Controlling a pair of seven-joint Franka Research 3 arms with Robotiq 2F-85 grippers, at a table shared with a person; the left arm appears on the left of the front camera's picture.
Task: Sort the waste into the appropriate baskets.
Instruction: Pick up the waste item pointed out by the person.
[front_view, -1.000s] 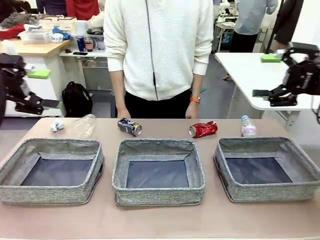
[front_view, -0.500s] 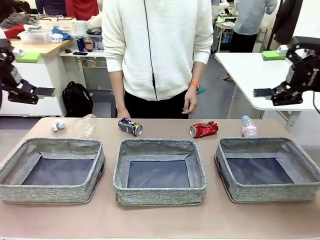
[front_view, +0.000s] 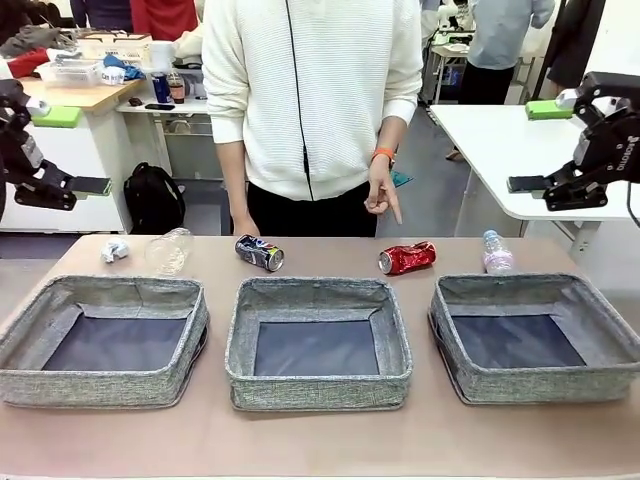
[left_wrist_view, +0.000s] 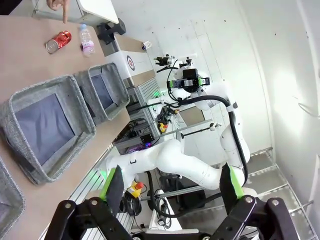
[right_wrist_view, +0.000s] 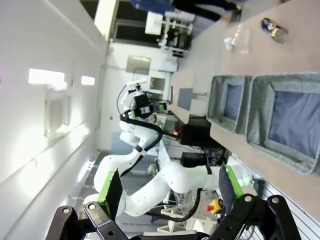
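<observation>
Waste in a row behind three baskets, both grippers spread wide

Both arms are cut off at the front view's side edges. The left gripper (left_wrist_view: 171, 186) and the right gripper (right_wrist_view: 169, 190) hang open, high off the table (front_view: 320, 440). Since half a second ago, the person's hand (front_view: 383, 195) has stretched a forefinger down over the dented red can (front_view: 406, 258). The arms have barely shifted. The paper wad (front_view: 115, 250), clear bottle (front_view: 170, 250), blue can (front_view: 260, 253) and pink-labelled bottle (front_view: 496, 253) lie beyond the left basket (front_view: 100, 385), middle basket (front_view: 318, 388) and right basket (front_view: 545, 385).
</observation>
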